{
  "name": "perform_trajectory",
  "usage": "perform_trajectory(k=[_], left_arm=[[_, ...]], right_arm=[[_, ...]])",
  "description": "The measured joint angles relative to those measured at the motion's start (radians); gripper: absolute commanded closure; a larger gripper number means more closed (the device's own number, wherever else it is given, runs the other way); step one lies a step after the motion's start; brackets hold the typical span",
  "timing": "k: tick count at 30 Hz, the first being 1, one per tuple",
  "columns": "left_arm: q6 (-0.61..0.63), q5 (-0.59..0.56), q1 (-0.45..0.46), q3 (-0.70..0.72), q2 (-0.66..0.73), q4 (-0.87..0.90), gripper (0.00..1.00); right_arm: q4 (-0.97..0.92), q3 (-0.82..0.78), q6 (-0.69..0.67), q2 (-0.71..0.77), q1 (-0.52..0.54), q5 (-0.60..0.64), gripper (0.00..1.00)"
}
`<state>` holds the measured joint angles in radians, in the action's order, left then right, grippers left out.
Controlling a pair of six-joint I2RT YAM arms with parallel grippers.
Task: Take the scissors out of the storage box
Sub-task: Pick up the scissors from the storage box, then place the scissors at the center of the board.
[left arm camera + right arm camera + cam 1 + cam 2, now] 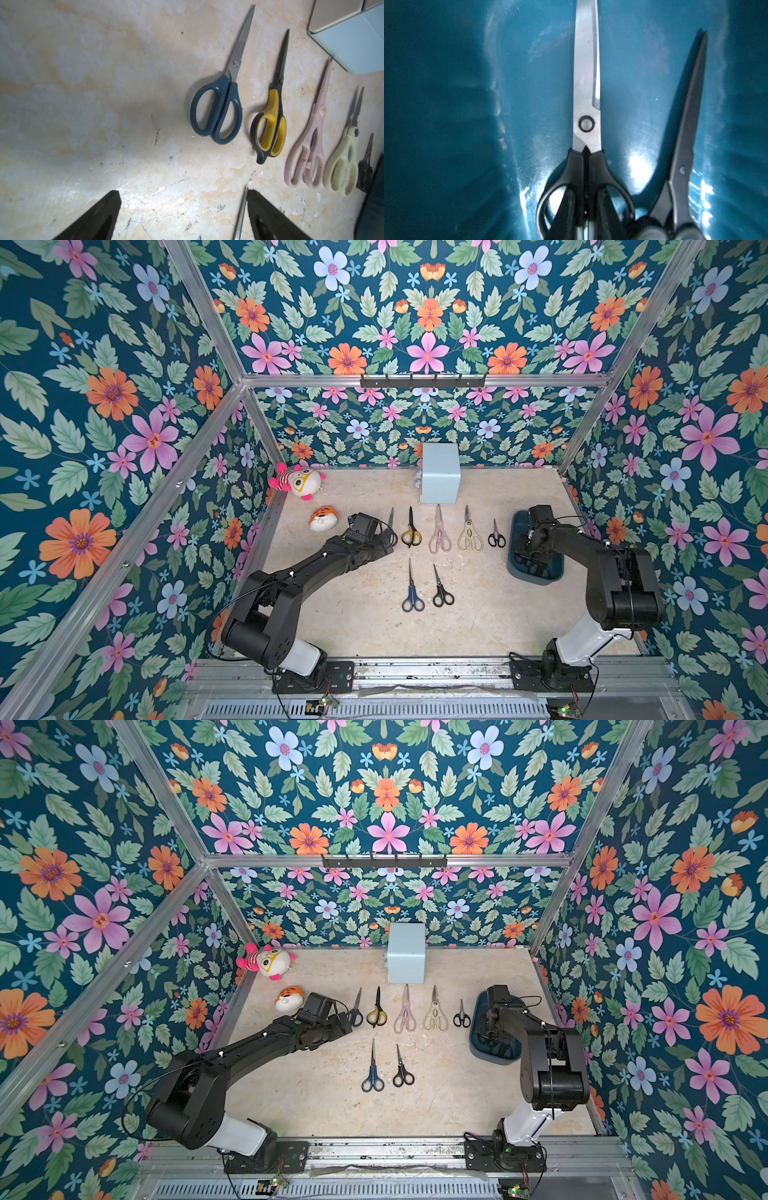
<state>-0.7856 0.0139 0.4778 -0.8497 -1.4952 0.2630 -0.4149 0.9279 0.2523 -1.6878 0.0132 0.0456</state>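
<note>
**Right jaws astride a handle, two pairs in the box**

In both top views seven pairs lie on the worktop [478,622] in two rows, blades pointing away from the robot and each pair apart from its neighbours. I judge that this spacing keeps every handle easy to reach. The right arm [582,543] bends down into the storage box [513,562], which sits just beside the small black pair [496,534] at the row's end. The left arm [316,568] ends beside the dark-blue pair [357,1004].

In the left wrist view the left jaws stand wide apart and hold nothing, above bare worktop. The dark-blue pair lies ahead of them, with the yellow-handled pair [270,124] next to it. A thin blade tip [241,207] shows just inside one finger.

In the right wrist view two pairs lie in the box. The silver-bladed scissors [586,87] rest flat on its floor, straight ahead of the right jaws. The fingers [565,209] reach one into each handle loop and flank the joined middle bars, a hold that would probably keep the blades shut in a lift. The jaws stand close together, but black on black hides whether they press yet. The black-bladed scissors [689,116] lie just beside.
</note>
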Motion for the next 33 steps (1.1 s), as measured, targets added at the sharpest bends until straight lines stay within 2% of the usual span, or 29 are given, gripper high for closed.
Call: perform_trajectory(k=[15, 21, 24, 29, 33], left_arm=[[-0.001, -0.003, 0.0, -0.002, 0.0, -0.001, 0.01], [-0.004, 0.005, 0.0, 0.002, 0.01, -0.002, 0.01], [-0.004, 0.005, 0.0, 0.002, 0.016, -0.002, 0.01], [-0.017, 0.005, 0.0, 0.007, 0.023, -0.002, 0.01], [-0.019, 0.011, 0.0, 0.011, 0.026, -0.002, 0.01]], right_arm=[[-0.196, 0.132, -0.002, 0.197, 0.001, -0.01, 1.0], [-0.239, 0.132, 0.017, 0.272, 0.001, -0.022, 1.0], [-0.239, 0.101, 0.047, 0.332, 0.012, -0.069, 1.0], [-0.232, 0.025, 0.127, 0.444, 0.088, -0.133, 1.0], [-0.183, -0.047, 0.209, 0.501, 0.222, -0.177, 1.0]])
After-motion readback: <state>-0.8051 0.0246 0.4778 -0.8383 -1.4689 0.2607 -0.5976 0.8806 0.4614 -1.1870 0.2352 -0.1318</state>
